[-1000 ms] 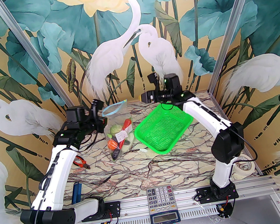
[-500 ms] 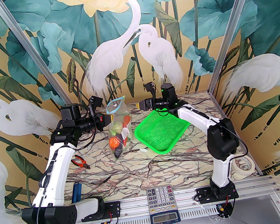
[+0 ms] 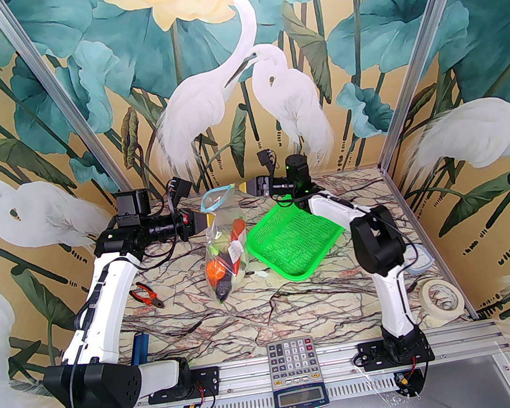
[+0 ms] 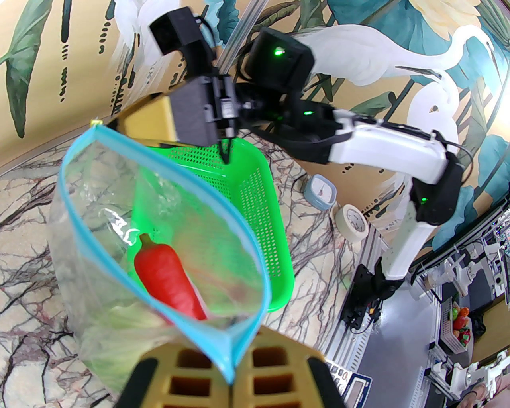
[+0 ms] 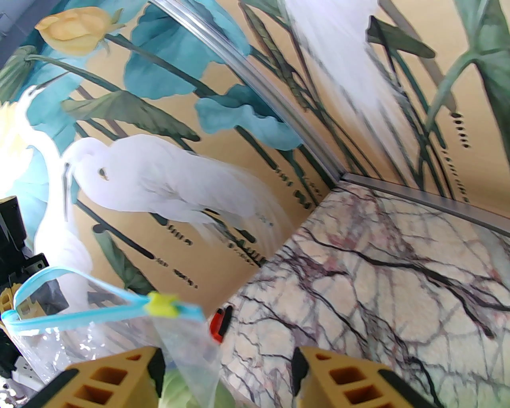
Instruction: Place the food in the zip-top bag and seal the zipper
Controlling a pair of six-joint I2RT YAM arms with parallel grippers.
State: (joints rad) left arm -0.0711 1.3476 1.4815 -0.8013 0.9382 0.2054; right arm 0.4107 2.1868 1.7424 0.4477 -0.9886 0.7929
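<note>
Left tool (image 4: 231,380) pinches one zipper (image 5: 103,312) end of the zip-top bag (image 3: 222,241); right tool (image 5: 227,370), spread, flanks the bag's opposite corner.

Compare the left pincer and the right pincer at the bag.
The left pincer is shut on the zipper at one end of the zip-top bag's mouth; the right pincer stands open, with the bag's corner loose between its fingers. The left pincer is at the plain end; the right pincer is by the yellow slider. Both have yellow fingers.
</note>
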